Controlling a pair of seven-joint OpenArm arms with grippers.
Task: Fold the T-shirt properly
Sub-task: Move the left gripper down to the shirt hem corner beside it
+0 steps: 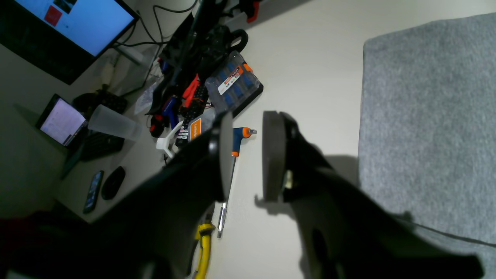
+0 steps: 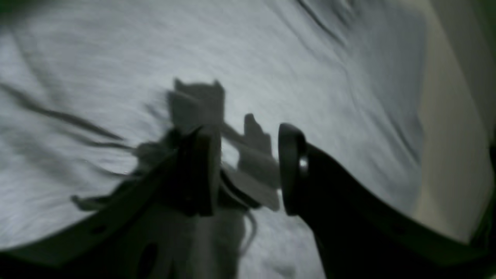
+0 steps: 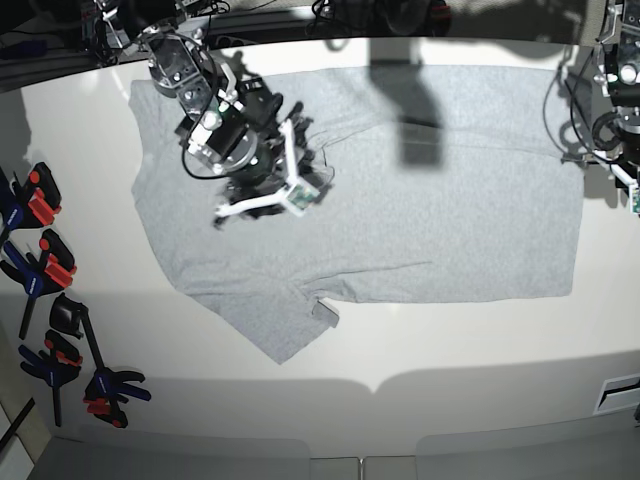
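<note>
The light grey T-shirt [image 3: 420, 210] lies spread flat on the white table [image 3: 450, 350], plain side up, with a sleeve corner pointing toward the near left. My right arm [image 3: 240, 135] hovers over the shirt's upper left part. In the blurred right wrist view, my right gripper [image 2: 248, 159] hangs just above the wrinkled T-shirt [image 2: 116, 58], its jaws apart and nothing between them. My left gripper [image 1: 248, 155] is off the cloth over bare table, open and empty. The T-shirt's straight edge [image 1: 426, 116] lies to its right.
Several black, orange and blue clamps [image 3: 45, 265] lie along the table's left edge. Beside my left gripper there is clutter: a bit case [image 1: 234, 83], a T-handle key [image 1: 231, 166], a plastic cup [image 1: 114, 124], cables and a monitor [image 1: 73, 23].
</note>
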